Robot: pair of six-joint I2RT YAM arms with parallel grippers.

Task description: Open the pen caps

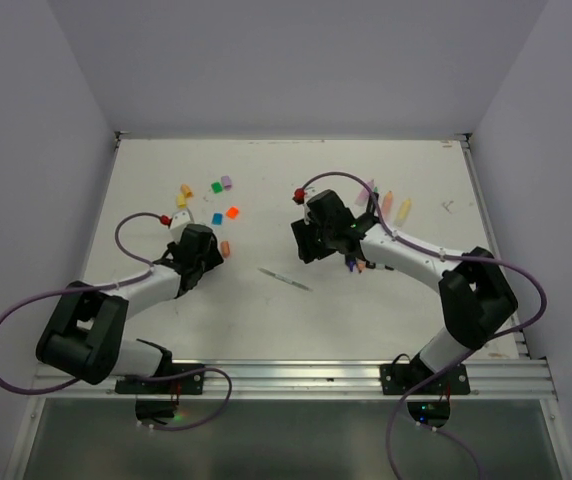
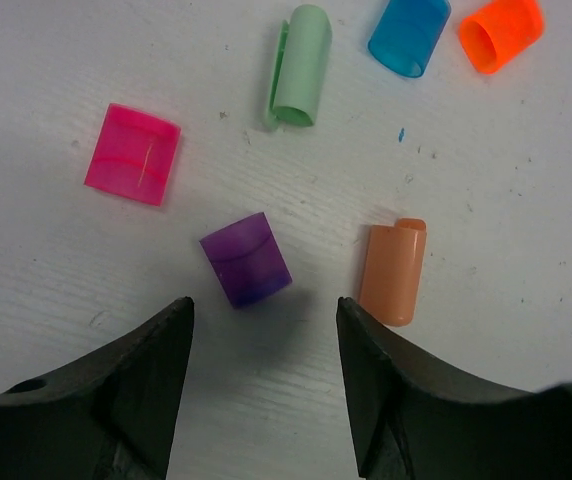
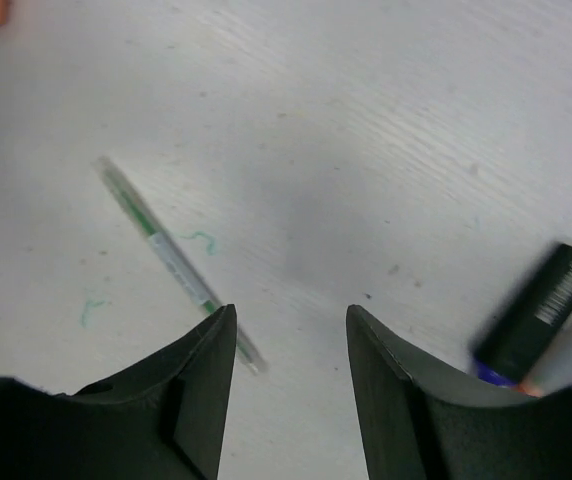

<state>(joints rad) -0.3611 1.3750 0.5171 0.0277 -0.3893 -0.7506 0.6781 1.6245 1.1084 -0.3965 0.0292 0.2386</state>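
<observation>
Bearing blurred barcode label (image 3: pixel 558 291), black pen barrel (image 3: pixel 522 330).

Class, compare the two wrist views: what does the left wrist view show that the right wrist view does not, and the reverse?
Left wrist only: the pink cap, purple cap, peach cap, pale green cap, blue cap and orange cap. Right wrist only: a thin stick and a black pen barrel. Both: the white table, with the left hand and right hand each open and empty.
</observation>
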